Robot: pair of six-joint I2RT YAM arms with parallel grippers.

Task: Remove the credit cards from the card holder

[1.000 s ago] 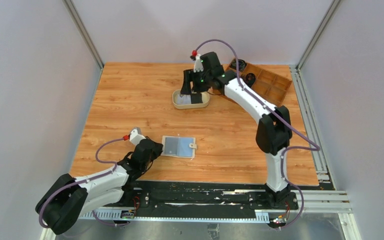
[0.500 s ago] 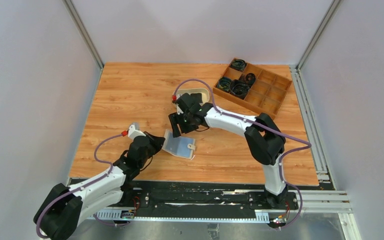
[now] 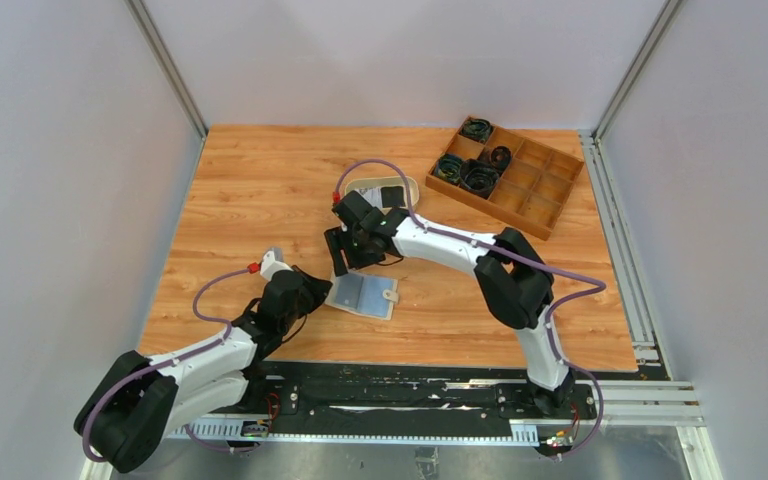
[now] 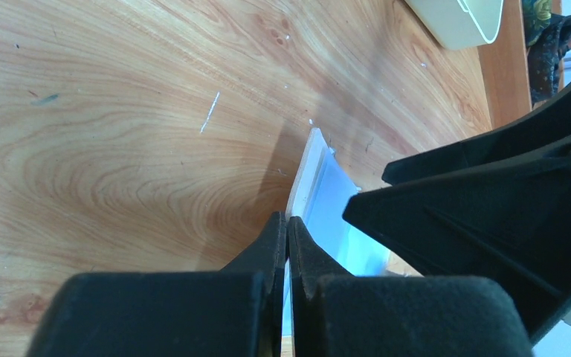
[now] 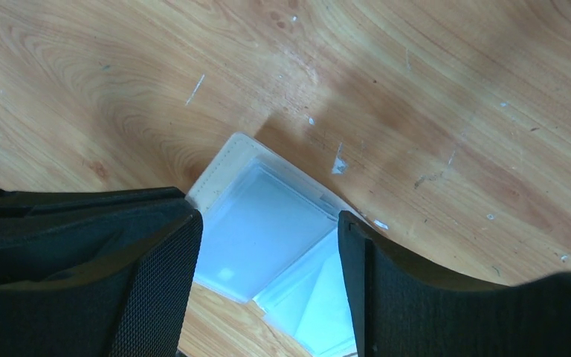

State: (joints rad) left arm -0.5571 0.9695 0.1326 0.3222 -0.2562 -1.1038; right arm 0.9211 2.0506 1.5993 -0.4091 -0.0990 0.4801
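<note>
The card holder [image 3: 362, 295] lies open on the table, pale blue inside, snap tab to the right. My left gripper [image 3: 315, 296] is shut on its left edge, as the left wrist view shows [image 4: 288, 227], and holds that edge [image 4: 306, 175] slightly raised. My right gripper [image 3: 344, 262] is open just above the holder's far left part; the pale blue pockets [image 5: 260, 238] show between its fingers [image 5: 160, 260]. A black card [image 3: 393, 196] and a white card [image 3: 367, 189] lie in the oval tray [image 3: 410, 186]. I cannot make out a card in the holder's pockets.
A wooden compartment box [image 3: 532, 190] with black cable coils [image 3: 478, 177] stands at the back right. The oval tray sits just behind my right gripper and also shows in the left wrist view [image 4: 453, 18]. The two grippers are close together over the holder.
My right gripper has come from the oval tray down to the holder. My left gripper stayed shut on the holder's left edge and lifted it a little; the holder shifted slightly.
</note>
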